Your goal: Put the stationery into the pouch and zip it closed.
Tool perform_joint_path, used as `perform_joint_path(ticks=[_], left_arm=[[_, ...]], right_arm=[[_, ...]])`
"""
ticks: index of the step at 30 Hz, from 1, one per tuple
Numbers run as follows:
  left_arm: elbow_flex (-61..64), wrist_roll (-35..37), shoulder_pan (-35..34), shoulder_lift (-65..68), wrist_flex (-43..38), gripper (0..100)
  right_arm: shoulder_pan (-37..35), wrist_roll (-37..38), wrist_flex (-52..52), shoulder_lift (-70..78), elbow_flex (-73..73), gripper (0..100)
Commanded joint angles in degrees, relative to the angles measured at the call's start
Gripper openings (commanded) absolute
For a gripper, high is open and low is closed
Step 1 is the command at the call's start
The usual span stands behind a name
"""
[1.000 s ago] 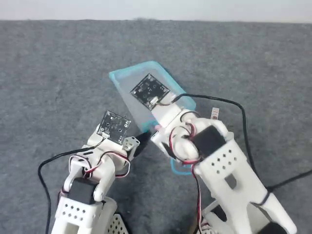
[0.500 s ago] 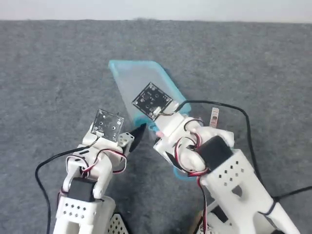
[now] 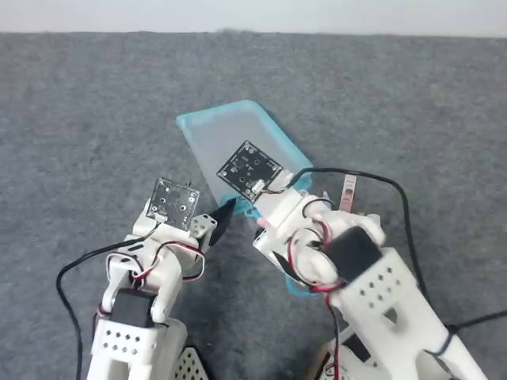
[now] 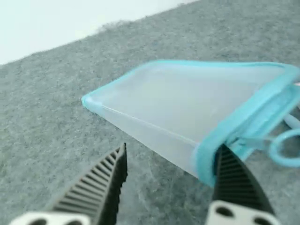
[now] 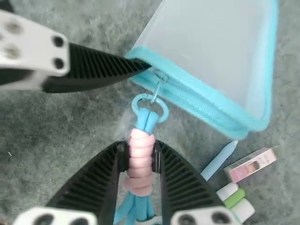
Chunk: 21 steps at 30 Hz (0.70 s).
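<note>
Frosted pouch (image 3: 238, 138) with blue edge on the desk (image 3: 79, 119).
Right pincer (image 5: 139, 149) clamps the pink zip pull (image 5: 140, 174); left pincer (image 4: 173, 153) is apart at the pouch corner.

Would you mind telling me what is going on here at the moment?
The right gripper is shut on the pink zipper pull of the translucent blue-trimmed pouch. The left gripper is open, one finger against the pouch's corner by the zipper. The stationery lies on the grey mat beside the pouch, not yet inside.
</note>
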Motion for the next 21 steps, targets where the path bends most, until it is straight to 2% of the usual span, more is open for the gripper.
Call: perform_joint_path(ticks=[1, 5, 12, 18, 21], left_arm=[[1.10, -0.88, -2.37, -0.70, -5.10, 28], [1.19, -0.79, -3.34, -0.70, -5.71, 28], [4.00, -0.53, -2.55, -0.70, -9.85, 27], [5.23, -0.62, -0.44, -0.97, -11.43, 14], [5.93, -0.53, -1.49, -1.05, -12.75, 3]], right_arm=[[-0.66, 2.73, 3.56, -4.26, -5.45, 0.6], [-1.80, 4.31, 5.41, -5.93, -5.54, 0.6], [-12.26, 6.51, 7.34, -7.34, -2.99, 0.6], [-12.44, 7.56, 5.67, -7.25, 0.44, 0.6], [-9.27, 7.65, 5.58, -7.34, 0.53, 0.6]])
